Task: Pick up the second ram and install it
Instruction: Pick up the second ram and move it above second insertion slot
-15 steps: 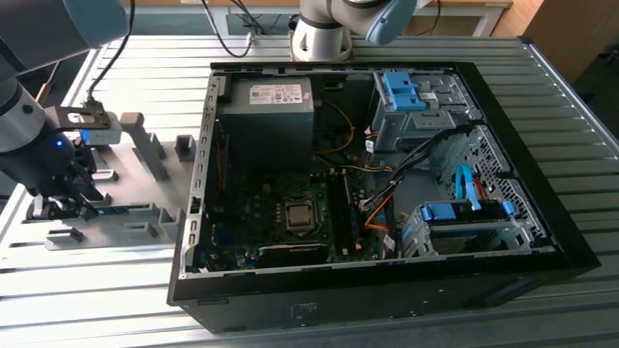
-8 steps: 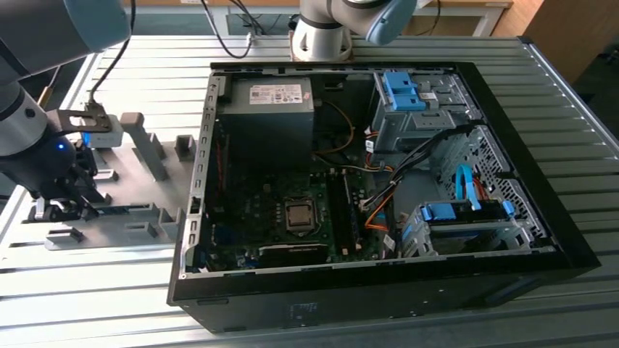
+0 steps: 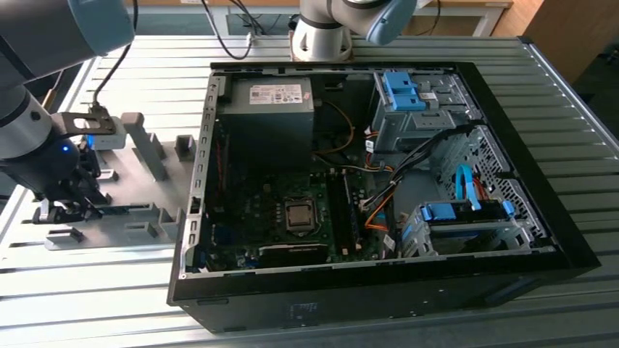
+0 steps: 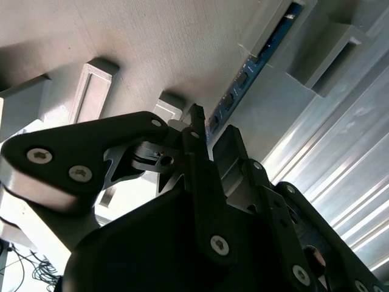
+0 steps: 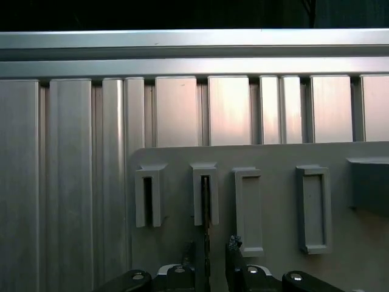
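Ram: long thin blue circuit-board stick with dark chips (image 4: 258,58), standing on edge in a slot of the flat grey plastic holder plate (image 5: 273,158).
Claw: black two-finger gripper (image 5: 211,246) low over the plate, jaws narrow, straddling the stick's end, with a small gap on one side.
Holder: lies on the ribbed aluminium table (image 5: 176,109), to the exterior view's left of the open black computer case (image 3: 570,250).

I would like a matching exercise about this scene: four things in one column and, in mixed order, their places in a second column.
1. second ram
2. power supply
3. processor socket
4. gripper

a. middle of the motherboard
b. over the grey holder, outside the case
c. on edge in a slot of the grey holder
d. inside the case, far corner, exterior view's left

Pairs: 1-c, 2-d, 3-a, 4-b
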You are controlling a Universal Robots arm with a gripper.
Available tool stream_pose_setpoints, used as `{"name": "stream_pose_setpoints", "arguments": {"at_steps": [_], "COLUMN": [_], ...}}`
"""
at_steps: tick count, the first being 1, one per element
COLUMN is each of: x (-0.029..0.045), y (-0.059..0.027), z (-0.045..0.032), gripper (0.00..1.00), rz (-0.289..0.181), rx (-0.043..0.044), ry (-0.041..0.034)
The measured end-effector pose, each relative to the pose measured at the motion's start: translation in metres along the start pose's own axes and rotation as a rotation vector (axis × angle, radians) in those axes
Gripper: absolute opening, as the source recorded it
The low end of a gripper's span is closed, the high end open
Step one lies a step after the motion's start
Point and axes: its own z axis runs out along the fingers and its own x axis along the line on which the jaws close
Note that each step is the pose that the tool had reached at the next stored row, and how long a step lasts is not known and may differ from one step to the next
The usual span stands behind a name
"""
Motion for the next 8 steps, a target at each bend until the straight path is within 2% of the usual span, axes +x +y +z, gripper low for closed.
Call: {"name": "stream_pose_setpoints", "arguments": {"at_steps": [8], "x": [0.0], "y": [-0.002], "z": [0.0023], "gripper": [0.32], "rz": [0.0], "rx": [0.0005], "ry": [0.0001]}}
